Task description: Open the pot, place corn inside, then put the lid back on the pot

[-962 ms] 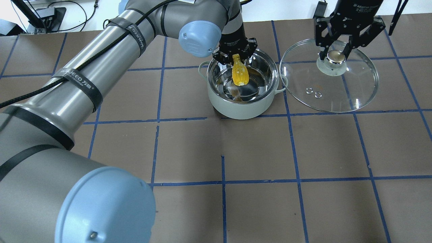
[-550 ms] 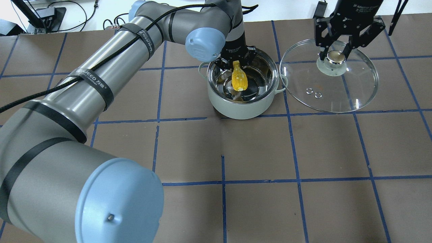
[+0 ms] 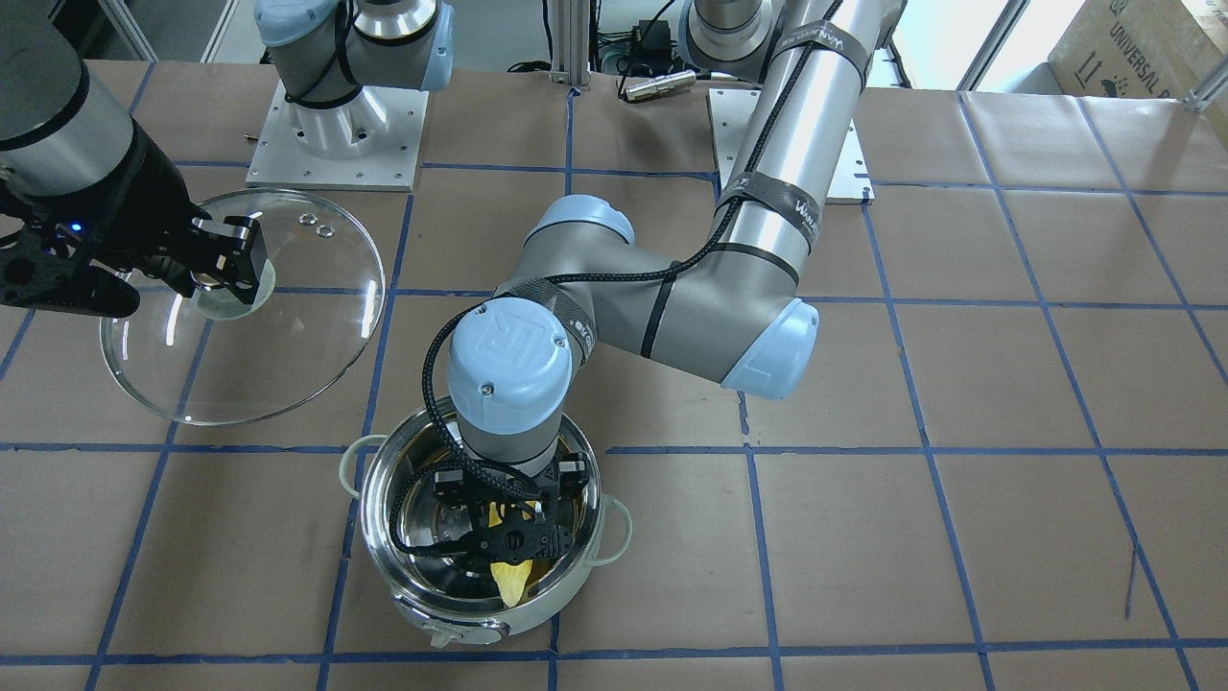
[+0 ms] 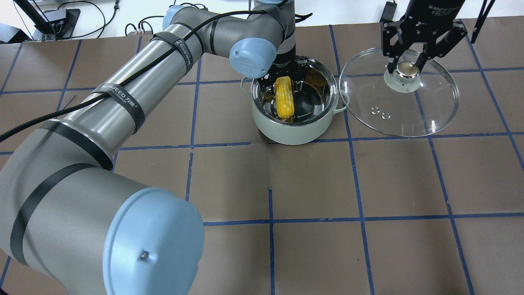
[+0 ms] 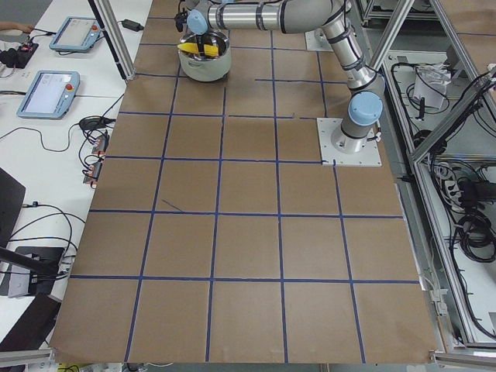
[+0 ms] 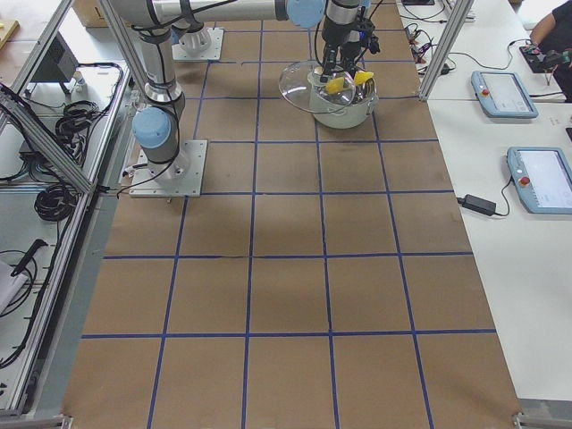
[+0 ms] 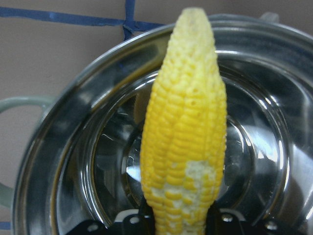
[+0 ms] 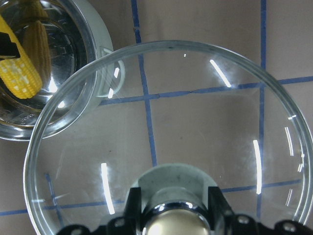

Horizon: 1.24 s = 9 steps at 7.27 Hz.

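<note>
the left tool (image 4: 282,78) was opening around the corn's middle, inside the rim of the pot (image 4: 294,133), a little toward 9 o'clock of the bowl's centre in the overhead view. the corn's long axis lay nearly level, across the tool's own line, pale tip toward the pot's side; contact could not be told. letting go looked under way. the right tool (image 4: 404,67), nearer the lid (image 4: 409,110), pinched it by its centre at 3 o'clock of the pot, over the worktop (image 4: 327,184).
</note>
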Available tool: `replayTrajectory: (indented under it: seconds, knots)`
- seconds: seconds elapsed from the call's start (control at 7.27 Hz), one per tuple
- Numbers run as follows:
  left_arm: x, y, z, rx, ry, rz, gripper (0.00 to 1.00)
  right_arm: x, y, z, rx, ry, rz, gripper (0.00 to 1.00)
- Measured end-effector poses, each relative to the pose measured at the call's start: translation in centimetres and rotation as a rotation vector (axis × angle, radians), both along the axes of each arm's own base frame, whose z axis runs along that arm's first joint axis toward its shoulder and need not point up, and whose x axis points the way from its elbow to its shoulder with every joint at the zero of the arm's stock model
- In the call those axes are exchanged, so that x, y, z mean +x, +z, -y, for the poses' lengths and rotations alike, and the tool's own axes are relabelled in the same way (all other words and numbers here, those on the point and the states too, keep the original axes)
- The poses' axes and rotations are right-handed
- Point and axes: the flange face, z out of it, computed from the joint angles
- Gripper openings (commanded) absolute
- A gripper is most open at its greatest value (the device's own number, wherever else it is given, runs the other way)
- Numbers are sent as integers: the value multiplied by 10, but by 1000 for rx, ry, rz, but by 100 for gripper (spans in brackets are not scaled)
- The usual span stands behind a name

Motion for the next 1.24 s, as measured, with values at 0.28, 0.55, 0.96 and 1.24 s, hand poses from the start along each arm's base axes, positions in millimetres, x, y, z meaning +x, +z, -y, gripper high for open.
replayTrajectory:
  seconds: [0.28,0.55,0.96,1.24]
  knots:
    - [4,28,-5,-22,1,-14,100,0,0,0,0,0,0,37]
    - [35,66,-3,-40,-5,-19,100,5,4,-1,-9,5,-1,37]
    - [152,129,-3,-16,-130,12,100,43,8,-3,-42,40,1,37]
    - [235,166,-41,-19,-193,60,100,88,-6,10,-73,76,-4,37]
